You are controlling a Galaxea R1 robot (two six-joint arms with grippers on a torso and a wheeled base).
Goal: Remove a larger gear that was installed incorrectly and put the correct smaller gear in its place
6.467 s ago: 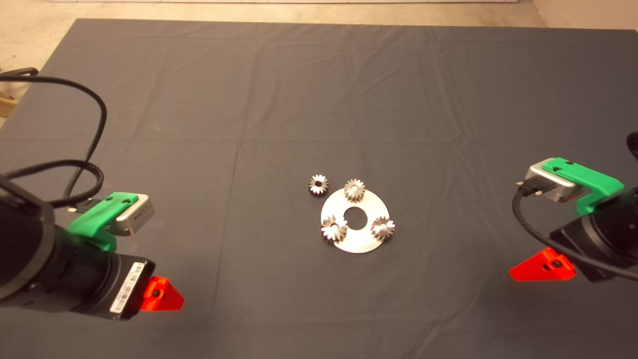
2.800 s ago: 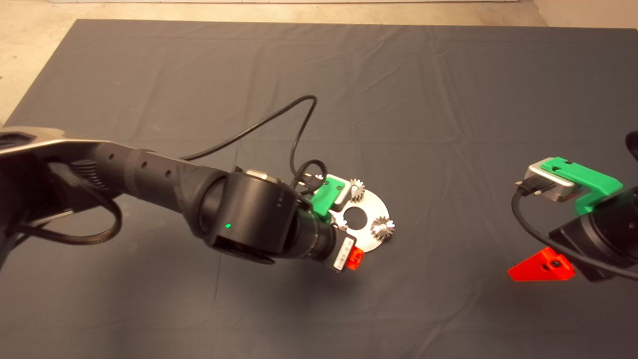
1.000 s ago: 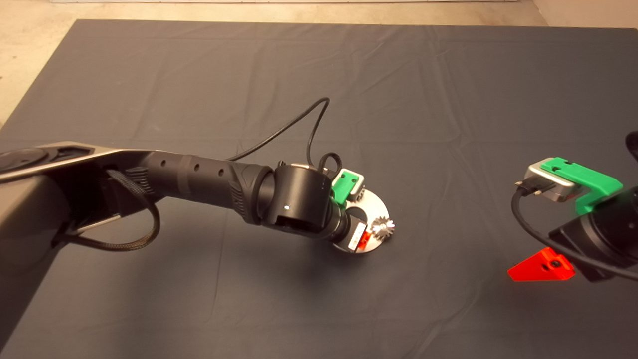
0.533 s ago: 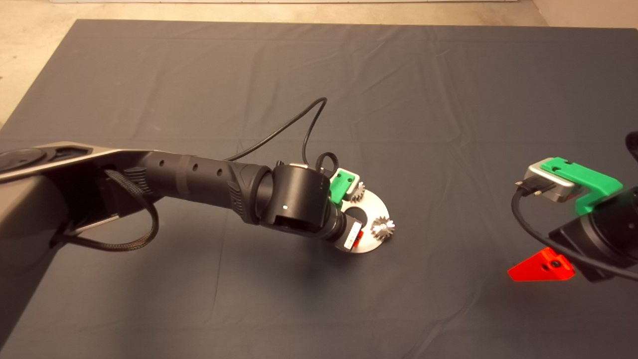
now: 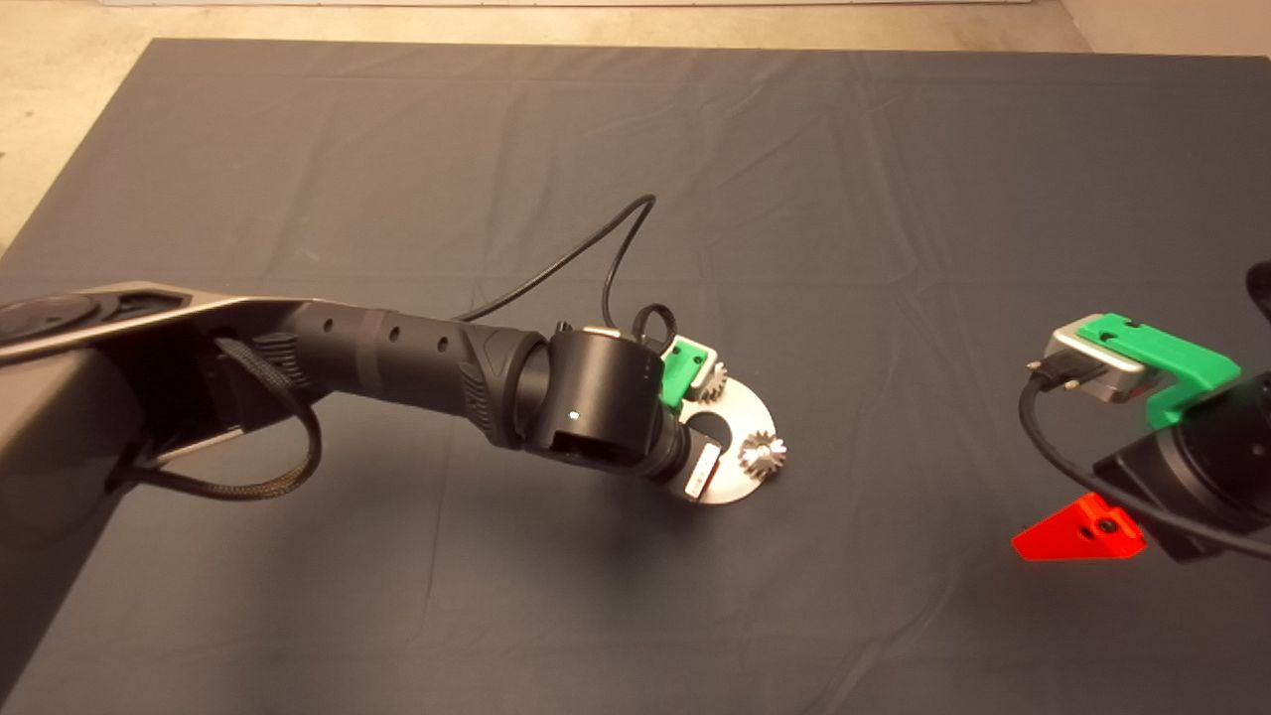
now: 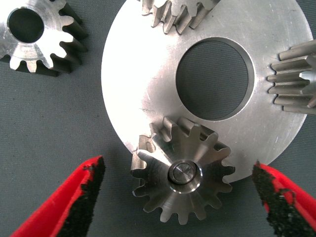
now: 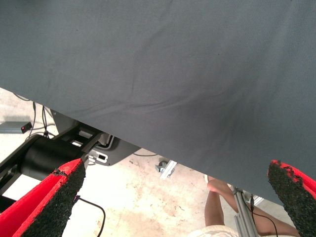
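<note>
A silver disc (image 6: 148,89) with a round centre hole lies on the mat (image 5: 894,199). The larger gear (image 6: 182,175) sits on a pin at the disc's rim. My left gripper (image 6: 177,168) is open and straddles it, one pad (image 6: 86,197) on each side, neither touching. The smaller gear (image 6: 29,32), with a dark centre hole, lies loose on the mat beside the disc. In the head view my left arm (image 5: 606,417) covers both of these gears. My right gripper (image 7: 175,165) waits open at the mat's right edge (image 5: 1080,529).
Two more gears stand on the disc (image 5: 730,437): a short-toothed one (image 5: 707,379) at its far side and a long-toothed one (image 5: 763,455) at its right. A black cable (image 5: 596,248) loops above my left wrist. A person's leg (image 7: 222,207) shows beyond the mat.
My left arm came from the lower left out over the disc. In the last half second it settled a little lower, and its red finger no longer shows from above. The right arm stayed still.
</note>
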